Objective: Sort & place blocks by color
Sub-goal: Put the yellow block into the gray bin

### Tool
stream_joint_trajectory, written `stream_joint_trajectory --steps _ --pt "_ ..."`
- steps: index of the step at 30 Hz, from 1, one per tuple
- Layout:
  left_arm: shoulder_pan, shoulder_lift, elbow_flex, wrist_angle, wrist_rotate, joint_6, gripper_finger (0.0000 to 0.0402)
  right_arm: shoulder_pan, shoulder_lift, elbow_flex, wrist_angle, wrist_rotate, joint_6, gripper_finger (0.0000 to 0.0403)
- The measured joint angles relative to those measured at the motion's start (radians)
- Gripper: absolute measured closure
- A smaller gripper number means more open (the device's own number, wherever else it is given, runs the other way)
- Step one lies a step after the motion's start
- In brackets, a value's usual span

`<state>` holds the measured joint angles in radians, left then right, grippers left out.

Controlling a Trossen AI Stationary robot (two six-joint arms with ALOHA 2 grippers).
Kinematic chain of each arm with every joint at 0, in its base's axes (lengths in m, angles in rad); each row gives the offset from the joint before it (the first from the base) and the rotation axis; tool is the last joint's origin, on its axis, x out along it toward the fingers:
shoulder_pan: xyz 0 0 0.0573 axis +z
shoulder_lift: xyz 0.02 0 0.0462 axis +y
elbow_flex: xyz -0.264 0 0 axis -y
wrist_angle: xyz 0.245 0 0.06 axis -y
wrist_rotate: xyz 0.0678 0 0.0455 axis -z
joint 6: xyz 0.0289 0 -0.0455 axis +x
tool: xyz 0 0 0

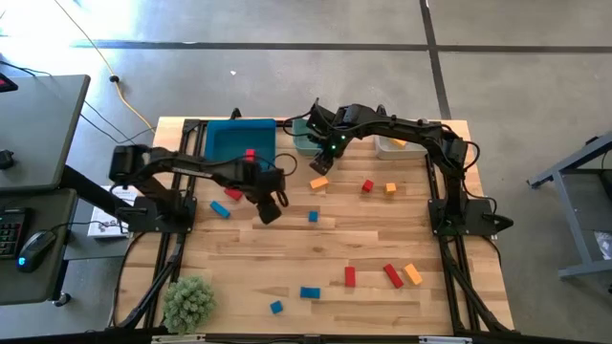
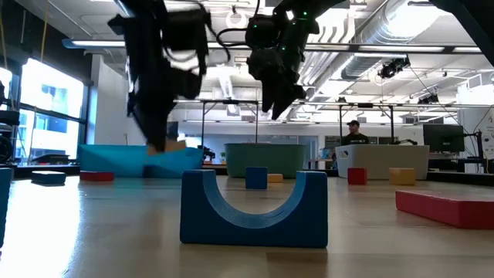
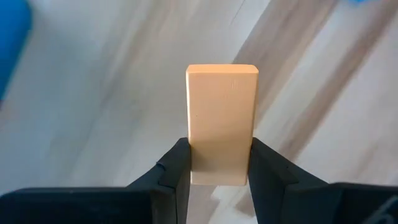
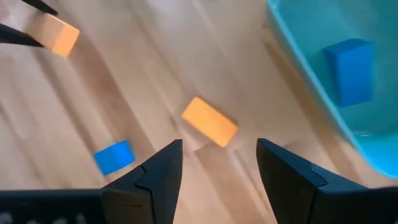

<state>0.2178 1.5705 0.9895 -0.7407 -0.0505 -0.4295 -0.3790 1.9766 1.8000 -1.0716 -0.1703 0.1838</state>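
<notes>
My left gripper (image 1: 271,211) is over the table's middle left, shut on an orange bar (image 3: 222,118). My right gripper (image 4: 214,163) hangs open above another orange block (image 4: 209,121), which lies flat on the wood (image 1: 318,182) in front of the teal bin (image 1: 304,145). A blue block (image 4: 351,70) sits inside that teal bin. A red block (image 1: 250,154) lies in the blue bin (image 1: 234,141). Red, blue and orange blocks lie scattered over the table, among them a blue one (image 1: 313,217) and a red one (image 1: 367,185). My left gripper pinches the orange bar by its two long sides, at the end nearer the wrist (image 3: 219,173). The fingers (image 3: 176,167) lie along the bar, whose other end sticks out past the fingertips. In the low view the bar (image 2: 171,145) hangs lifted clear of the table.
A white-grey bin (image 1: 390,146) stands at the far right. Near the front edge lie red blocks (image 1: 350,276), an orange one (image 1: 412,274), blue ones (image 1: 310,292) and a green plant (image 1: 188,301). A blue arch block (image 2: 253,208) stands close to the low camera.
</notes>
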Motion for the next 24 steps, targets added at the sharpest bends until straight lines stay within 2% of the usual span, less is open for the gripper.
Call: stream_joint_trajectory --steps 9,19,24 --pt "0.049 -0.119 0.003 0.148 -0.010 0.126 0.0305 0.000 0.000 0.000 0.073 -0.116 0.197 0.0210" --pt "0.097 -0.130 0.002 0.171 -0.017 0.395 0.0305 0.005 0.000 0.000 0.240 -0.232 0.432 0.0210" --pt "0.117 -0.130 0.002 0.231 -0.015 0.497 0.0305 0.022 0.000 0.000 0.298 -0.246 0.501 0.0210"
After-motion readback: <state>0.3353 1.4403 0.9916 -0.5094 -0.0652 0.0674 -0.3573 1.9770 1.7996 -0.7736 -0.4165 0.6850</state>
